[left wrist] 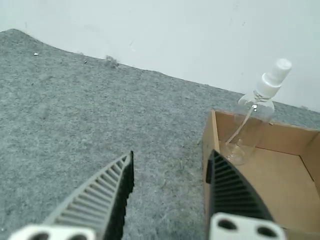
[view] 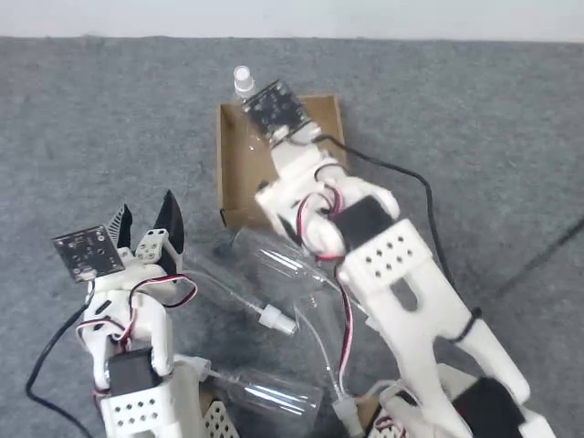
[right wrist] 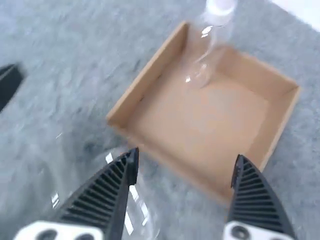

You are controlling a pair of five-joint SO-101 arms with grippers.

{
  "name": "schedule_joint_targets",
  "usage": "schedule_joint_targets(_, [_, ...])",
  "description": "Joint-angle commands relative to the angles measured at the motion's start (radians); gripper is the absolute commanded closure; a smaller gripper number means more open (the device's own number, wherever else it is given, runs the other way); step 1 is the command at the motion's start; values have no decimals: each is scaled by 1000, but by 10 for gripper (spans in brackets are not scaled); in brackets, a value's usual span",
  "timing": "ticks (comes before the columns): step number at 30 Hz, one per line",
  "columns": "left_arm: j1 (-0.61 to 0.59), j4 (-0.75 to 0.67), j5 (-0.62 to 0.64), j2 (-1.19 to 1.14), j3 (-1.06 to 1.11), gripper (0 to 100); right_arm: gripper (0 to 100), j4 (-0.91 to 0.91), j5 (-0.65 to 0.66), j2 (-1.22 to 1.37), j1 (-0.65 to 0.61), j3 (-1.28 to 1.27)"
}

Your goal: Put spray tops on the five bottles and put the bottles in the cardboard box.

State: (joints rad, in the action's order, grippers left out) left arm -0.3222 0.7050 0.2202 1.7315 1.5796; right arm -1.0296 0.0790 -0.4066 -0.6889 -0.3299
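A clear bottle with a white spray top stands upright in a far corner of the cardboard box. My right gripper hangs open above the box's near wall, nothing between its fingers. Another clear bottle lies on the carpet just outside that wall. My left gripper is open and empty over bare carpet left of the box. A capped bottle lies beside the left arm's base.
More clear bottle parts lie between the arms, with a white spray top and another near the front edge. Grey carpet spreads left of the box and beyond it. A white wall rises behind.
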Motion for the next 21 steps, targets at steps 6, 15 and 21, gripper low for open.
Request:
schedule_joint_targets(6, [-9,-15,-6,15,-10,776,748,-183,15,-116,-88,11])
schedule_joint_targets(15, [-9,-15,-6,15,-10,776,749,-242,14,-120,-183,-176])
schedule_joint_targets(21, [-9,-17,-6,15,-10,776,749,-251,14,-125,-182,-272])
